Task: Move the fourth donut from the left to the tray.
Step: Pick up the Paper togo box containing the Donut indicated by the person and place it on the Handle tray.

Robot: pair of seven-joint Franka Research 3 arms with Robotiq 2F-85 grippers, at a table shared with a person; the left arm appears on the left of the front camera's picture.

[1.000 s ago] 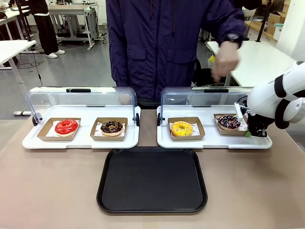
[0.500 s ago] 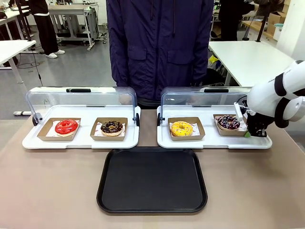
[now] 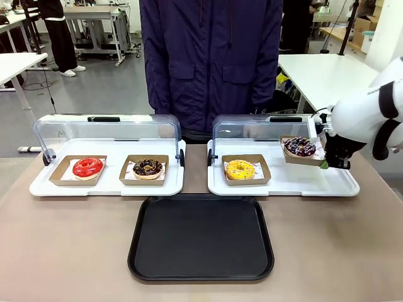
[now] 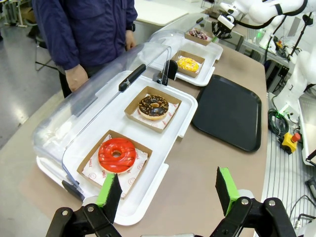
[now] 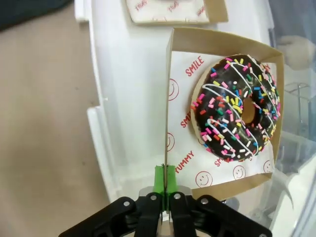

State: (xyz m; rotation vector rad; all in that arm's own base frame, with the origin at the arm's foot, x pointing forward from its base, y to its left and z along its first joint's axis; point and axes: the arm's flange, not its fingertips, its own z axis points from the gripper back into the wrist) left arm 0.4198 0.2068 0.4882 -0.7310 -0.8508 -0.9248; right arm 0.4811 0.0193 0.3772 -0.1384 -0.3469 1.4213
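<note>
Across tan surface [image 3: 75,251], right pincer [image 5: 165,183] pinched tight on holder [image 5: 168,89] edge, sprinkled donut [image 3: 300,146] lifted above right white display tray [image 3: 343,187]: best kept level while carried to black tray [image 3: 201,270].

fourth donut [image 3: 300,147] above right display tray [image 3: 283,183]; tray [image 3: 201,237] front centre.

Red-glazed donut [image 3: 87,167] and crumb-topped chocolate donut [image 3: 148,167] on the left display tray [image 3: 38,187], yellow donut [image 3: 240,169] on the right display tray [image 3: 282,187]

person [image 3: 211,63] cropped above shoulders (front view), legs hidden
</note>
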